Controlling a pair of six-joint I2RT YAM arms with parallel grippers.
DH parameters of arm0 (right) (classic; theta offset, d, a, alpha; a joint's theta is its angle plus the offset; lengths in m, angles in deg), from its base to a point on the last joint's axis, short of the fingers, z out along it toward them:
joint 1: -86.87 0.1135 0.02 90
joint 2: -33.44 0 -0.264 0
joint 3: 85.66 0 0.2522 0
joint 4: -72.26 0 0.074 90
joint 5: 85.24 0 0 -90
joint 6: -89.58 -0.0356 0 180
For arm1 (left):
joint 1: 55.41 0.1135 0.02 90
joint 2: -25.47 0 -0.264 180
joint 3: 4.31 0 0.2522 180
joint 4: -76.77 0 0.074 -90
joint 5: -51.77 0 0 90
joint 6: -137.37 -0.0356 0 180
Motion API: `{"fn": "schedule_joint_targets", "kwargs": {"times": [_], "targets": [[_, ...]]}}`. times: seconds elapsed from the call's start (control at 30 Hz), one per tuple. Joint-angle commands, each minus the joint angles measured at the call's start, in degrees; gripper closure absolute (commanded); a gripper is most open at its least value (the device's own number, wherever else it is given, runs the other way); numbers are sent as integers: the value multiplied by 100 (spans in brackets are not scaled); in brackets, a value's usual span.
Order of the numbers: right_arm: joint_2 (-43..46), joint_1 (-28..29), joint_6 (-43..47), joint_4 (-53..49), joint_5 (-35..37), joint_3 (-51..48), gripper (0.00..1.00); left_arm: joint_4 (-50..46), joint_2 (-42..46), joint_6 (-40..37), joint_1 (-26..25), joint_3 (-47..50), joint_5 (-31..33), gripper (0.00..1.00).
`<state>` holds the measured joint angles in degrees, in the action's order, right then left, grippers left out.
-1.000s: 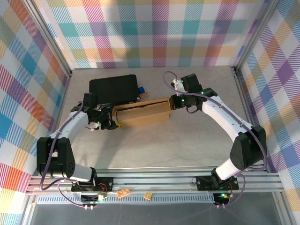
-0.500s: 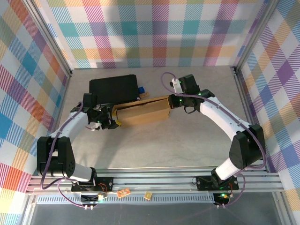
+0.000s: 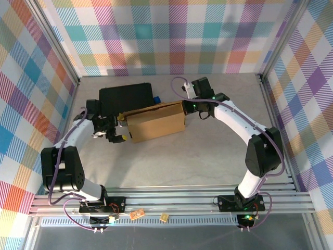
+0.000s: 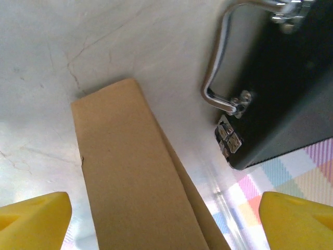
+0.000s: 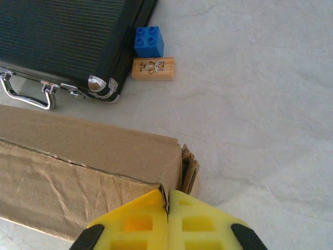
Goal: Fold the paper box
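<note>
The brown cardboard paper box (image 3: 155, 121) lies mid-table, folded into a shallow rectangular shape and tilted slightly. My right gripper (image 3: 188, 105) is at its right end; in the right wrist view its yellow fingers (image 5: 135, 221) are pressed together on the box's (image 5: 88, 156) corner edge. My left gripper (image 3: 116, 131) is at the box's left end. In the left wrist view its yellow fingertips (image 4: 34, 216) stand wide apart, with the box's (image 4: 135, 182) end panel running between them.
A black rectangular case (image 3: 126, 98) with a metal handle (image 4: 218, 78) lies just behind the box. A blue brick (image 5: 148, 41) and a small wooden block (image 5: 152, 69) sit beside the case. Metal frame rails (image 3: 171, 200) and checked walls border the table.
The right gripper has moved left and toward the back, drawing the box's right end along. The box has shifted left. The left gripper has drawn back to the left.
</note>
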<state>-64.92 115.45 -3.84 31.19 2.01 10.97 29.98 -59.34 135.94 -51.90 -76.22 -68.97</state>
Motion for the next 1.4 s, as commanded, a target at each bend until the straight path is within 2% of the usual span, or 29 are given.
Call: {"fn": "schedule_joint_targets", "kwargs": {"times": [0.0,0.1,0.2,0.37,0.43,0.5,0.57,0.73,0.83,1.17,1.37], "targets": [[-211,69,166,-805,24,25,100,-1190,408,-1345,95,-509,467,8],[-236,69,218,-901,3,127,100,-1926,624,-2316,106,-874,922,12],[-240,68,254,-958,-24,170,100,-2728,799,-3663,44,-1429,1823,20],[-314,69,309,-1072,-86,285,100,-2756,1205,-5580,-333,-1676,2440,49],[-360,65,308,-1121,-89,331,100,-2527,1264,-6258,-546,-1628,2343,63],[-393,69,310,-1166,-86,384,100,-2350,1273,-6807,-735,-1578,2255,69],[-427,69,313,-1201,-95,421,100,-2278,1266,-7264,-897,-1559,2318,70],[-462,69,346,-1227,-128,475,100,-2155,1169,-8067,-1230,-1631,2594,53],[-480,69,352,-1250,-145,502,100,-2113,961,-8231,-1343,-1734,2626,49],[-455,68,342,-1277,-200,489,100,-1816,512,-8321,-1397,-1905,2653,51],[-482,69,333,-1281,-222,498,100,-1684,325,-8313,-1441,-1938,2542,56]]}}
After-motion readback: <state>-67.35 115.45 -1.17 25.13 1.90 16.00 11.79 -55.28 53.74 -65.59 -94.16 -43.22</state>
